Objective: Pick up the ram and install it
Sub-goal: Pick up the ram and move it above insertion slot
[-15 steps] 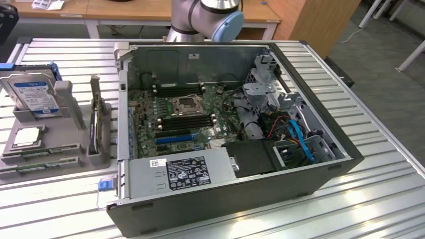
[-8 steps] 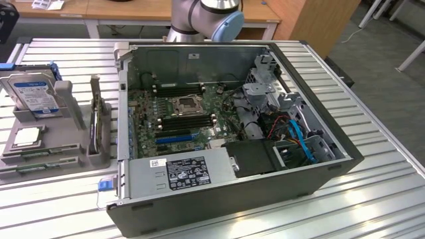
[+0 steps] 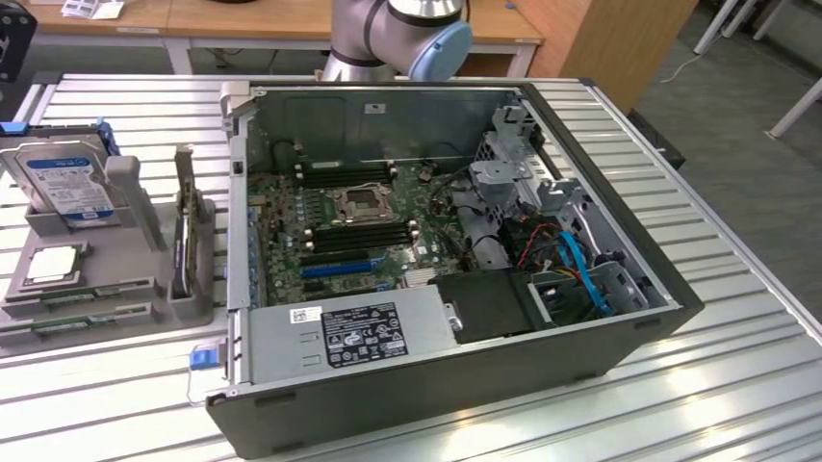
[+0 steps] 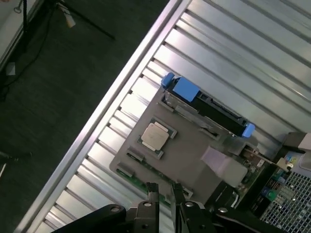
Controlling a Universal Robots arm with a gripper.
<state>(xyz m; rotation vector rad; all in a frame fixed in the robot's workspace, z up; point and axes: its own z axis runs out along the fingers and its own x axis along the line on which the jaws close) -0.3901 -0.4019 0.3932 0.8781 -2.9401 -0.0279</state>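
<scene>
- Progress: early. Ram stands on edge in the grey fixture on the desk, at about 8 o'clock from the open computer case in the exterior view.
- Claw hovers well above the ram's green edge, fingers slightly spread, pinching nothing.
- Pick-up not yet made; install untouched. Memory slots on the board look unfilled.
</scene>
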